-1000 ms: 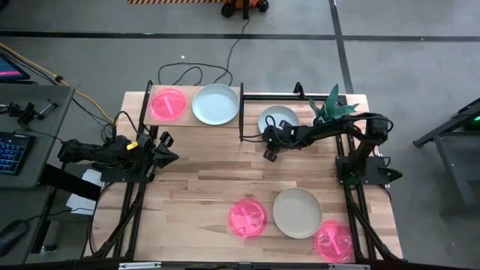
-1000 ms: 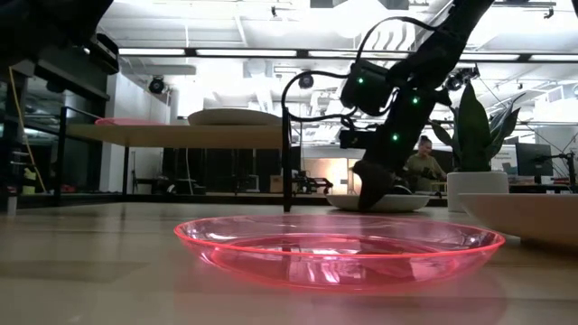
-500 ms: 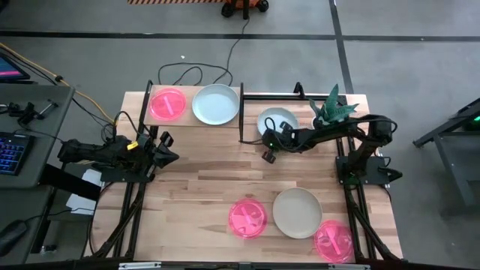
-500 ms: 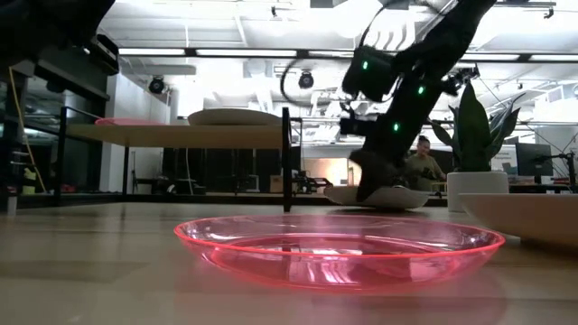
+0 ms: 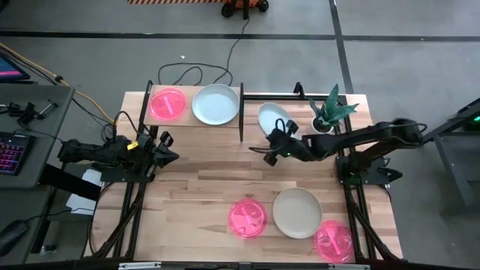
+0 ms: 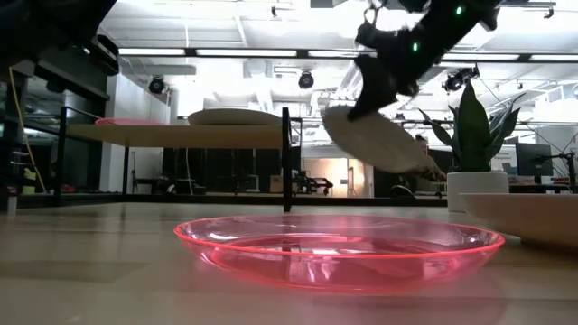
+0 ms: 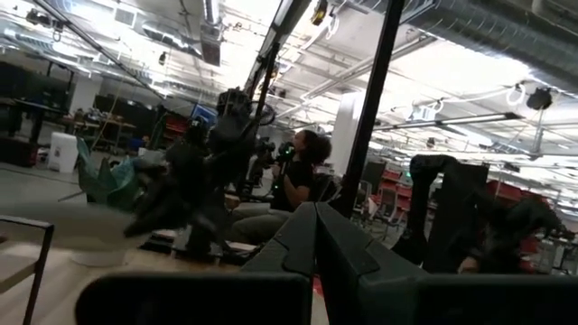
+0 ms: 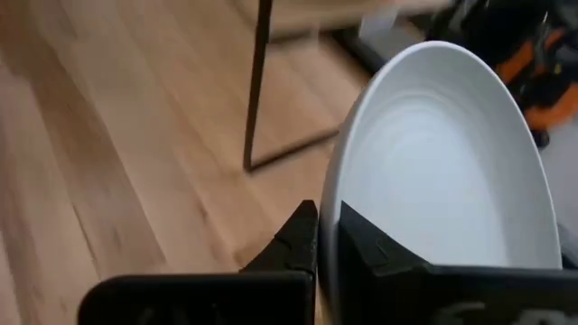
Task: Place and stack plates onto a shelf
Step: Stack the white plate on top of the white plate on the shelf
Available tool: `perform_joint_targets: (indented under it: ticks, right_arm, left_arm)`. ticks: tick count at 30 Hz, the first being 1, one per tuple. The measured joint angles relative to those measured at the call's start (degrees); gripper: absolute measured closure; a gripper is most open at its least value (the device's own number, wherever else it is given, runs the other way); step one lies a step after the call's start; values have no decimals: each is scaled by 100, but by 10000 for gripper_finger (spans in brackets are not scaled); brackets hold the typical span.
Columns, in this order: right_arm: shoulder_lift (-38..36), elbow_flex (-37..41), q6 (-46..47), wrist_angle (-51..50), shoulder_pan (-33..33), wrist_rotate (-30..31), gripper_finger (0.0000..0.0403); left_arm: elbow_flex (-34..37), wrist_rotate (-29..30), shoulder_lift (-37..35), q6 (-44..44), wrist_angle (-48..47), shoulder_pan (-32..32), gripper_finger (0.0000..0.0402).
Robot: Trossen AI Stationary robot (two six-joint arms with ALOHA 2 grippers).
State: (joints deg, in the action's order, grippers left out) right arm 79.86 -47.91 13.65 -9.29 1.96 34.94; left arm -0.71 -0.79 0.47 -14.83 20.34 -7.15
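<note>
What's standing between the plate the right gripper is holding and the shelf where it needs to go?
The shelf's black corner post stands between the lifted pale plate, held tilted by the right gripper, and the shelf board. Nothing else visible blocks it.

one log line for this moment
right gripper: shut on pale plate, lifted, tilted | left gripper: idle, table's left | shelf: two plates

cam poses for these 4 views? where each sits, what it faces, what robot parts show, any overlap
High: overhead, straight down; the shelf, both arms, the left gripper idle at the table's left edge.
Low: table height, level across a pink plate; the right gripper lifts a pale plate, tilted.
Left wrist: faces across the table into the room; own jaws closed.
Right wrist: jaws clamp the pale plate's rim.
Shared: the lifted plate shows in high, low and right wrist views.
</note>
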Motion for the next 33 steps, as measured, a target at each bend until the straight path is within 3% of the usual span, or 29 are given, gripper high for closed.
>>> perform_joint_targets:
  ticks: [6,10,15,19,26,33]
  right_arm:
    - [-30,-598,-1175,614,-9,74,403]
    - [464,-1439,-2192,682,-11,-2,403]
    - [1340,-2666,-3219,526,-143,-512,403]
    - [2127,-3574,-3654,185,-322,-829,403]
    - [3417,-4921,-4164,-603,-667,-879,403]
    - [4049,-5816,-4244,-1492,-842,-863,403]
  left_arm:
    - [0,221,0,7,19,-1,401]
    - [0,386,0,7,30,1,401]
    - [0,428,0,7,41,1,401]
    - [0,397,0,-5,4,-1,401]
    - [0,155,0,-2,4,-1,401]
    - [0,143,0,-2,4,-1,401]
